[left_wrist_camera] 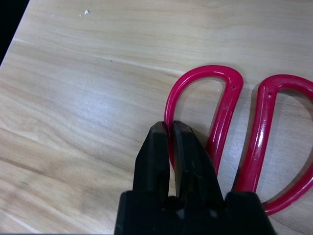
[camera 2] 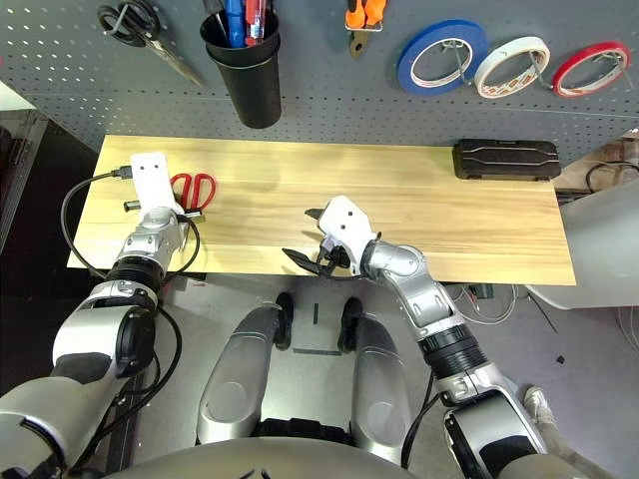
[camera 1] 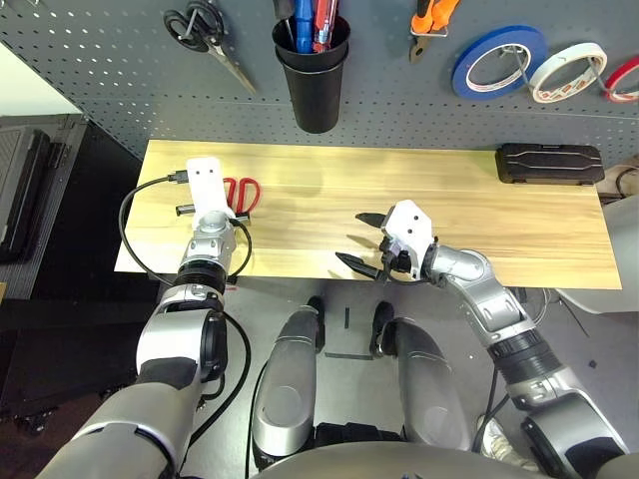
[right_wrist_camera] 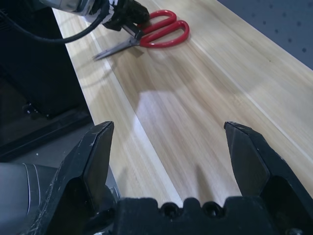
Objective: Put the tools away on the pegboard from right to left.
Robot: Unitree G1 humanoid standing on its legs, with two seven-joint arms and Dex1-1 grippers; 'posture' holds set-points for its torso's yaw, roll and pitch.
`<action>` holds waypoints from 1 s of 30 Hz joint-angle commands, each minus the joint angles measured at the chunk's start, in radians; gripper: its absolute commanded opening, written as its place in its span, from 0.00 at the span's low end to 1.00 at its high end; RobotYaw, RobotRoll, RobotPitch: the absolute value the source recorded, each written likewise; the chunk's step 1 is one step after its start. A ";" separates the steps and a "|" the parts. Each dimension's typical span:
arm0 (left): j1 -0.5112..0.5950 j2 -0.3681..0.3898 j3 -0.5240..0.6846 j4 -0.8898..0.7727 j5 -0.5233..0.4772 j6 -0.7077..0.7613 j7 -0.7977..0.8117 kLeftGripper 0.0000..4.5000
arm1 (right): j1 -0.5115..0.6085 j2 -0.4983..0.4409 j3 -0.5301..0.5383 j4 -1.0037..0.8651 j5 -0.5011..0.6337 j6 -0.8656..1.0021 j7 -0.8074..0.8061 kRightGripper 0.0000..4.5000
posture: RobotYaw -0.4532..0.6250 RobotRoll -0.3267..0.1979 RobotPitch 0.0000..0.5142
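Now the red-handled scissors [left_wrist_camera: 244, 142] are lying flat on the pale wooden table [camera 1: 479, 215], toward its left end, with their handle loops pointing to the far side and the steel blades reaching back toward the near edge. The left gripper [left_wrist_camera: 172, 128] is sitting clenched on the rim of one loop: in the left wrist view its two black fingers [left_wrist_camera: 155, 147] are pressing together with the thin red plastic pinched between their tips, while the second loop is lying free just beside them. The loops are looking smooth, glossy and rounded; the blades are narrow, grey and tapering to a point.

The right gripper [camera 1: 371, 242] is hovering over the near edge around the middle of the table, well apart from the scissors, with its fingers spread wide and nothing between them. Its fingers are matt black and wedge-shaped.

Behind the table the pegboard [camera 1: 120, 60] is standing as a dark grey panel dotted with an even grid of small holes. On it, from right to left, a red tape ring [camera 1: 625, 80], a thin white tape ring [camera 1: 567, 72] and a blue tape ring [camera 1: 498, 60] are hanging, then the orange-and-black-handled pliers [camera 1: 431, 22], then a black cup [camera 1: 314, 75] holding blue and red handles, and black-handled scissors [camera 1: 210, 38] at the left. A black ribbed case [camera 1: 550, 164] is resting at the table's far right corner.
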 commanded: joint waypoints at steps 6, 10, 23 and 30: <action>0.127 -0.046 0.039 -0.218 -0.060 0.026 -0.020 0.01 | -0.015 0.016 0.001 0.070 0.015 -0.095 0.027 1.00 | 0.67 0.62 0.70; 0.205 -0.069 0.042 -0.443 -0.074 0.063 -0.019 0.01 | -0.027 0.020 -0.024 0.083 0.045 -0.126 0.041 1.00 | 0.69 0.62 0.67; 0.373 -0.078 0.088 -0.931 -0.177 0.107 -0.103 0.01 | -0.032 0.034 -0.136 0.048 0.214 -0.212 0.115 1.00 | 0.74 0.62 0.54; 0.372 -0.059 0.115 -0.916 -0.160 0.119 -0.081 0.01 | -0.030 0.032 -0.149 0.051 0.226 -0.234 0.123 1.00 | 0.74 0.62 0.50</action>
